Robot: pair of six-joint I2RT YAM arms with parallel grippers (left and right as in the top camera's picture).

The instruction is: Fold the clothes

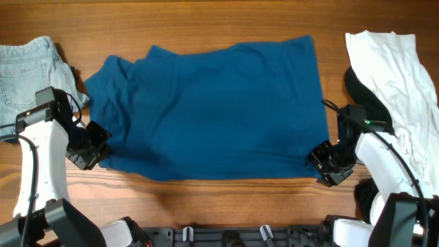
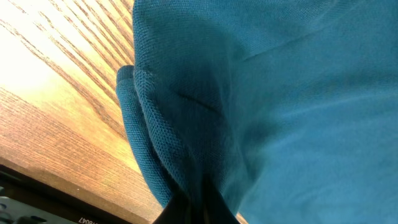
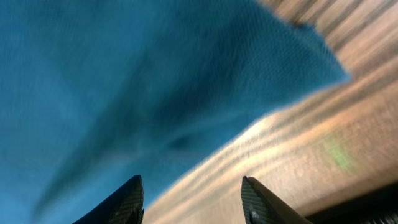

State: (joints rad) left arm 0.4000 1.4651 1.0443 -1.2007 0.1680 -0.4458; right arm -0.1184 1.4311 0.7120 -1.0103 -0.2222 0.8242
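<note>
Blue cloth, overhead: T-shirt point(image 1: 219, 110) lies flat mid-table; long axis 9–3 o'clock, sleeve end prob. at 9, hem at 3.
Overhead, arms: left gripper point(image 1: 92, 144) at shirt's 8 o'clock corner, right gripper point(image 1: 322, 161) at 4 o'clock corner.
Left wrist: jaws pinched on bunched fabric.
Right wrist: jaws half open, nothing btwn; corner just ahead, pic blurred.
Risk: lift w/ one side held, so shirt skews and fold goes crooked; right could close on bare table point(image 3: 311, 143).

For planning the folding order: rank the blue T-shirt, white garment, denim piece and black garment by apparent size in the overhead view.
1. blue T-shirt
2. white garment, cut by the frame
3. denim piece, also cut off
4. black garment, mostly hidden under the white one
</note>
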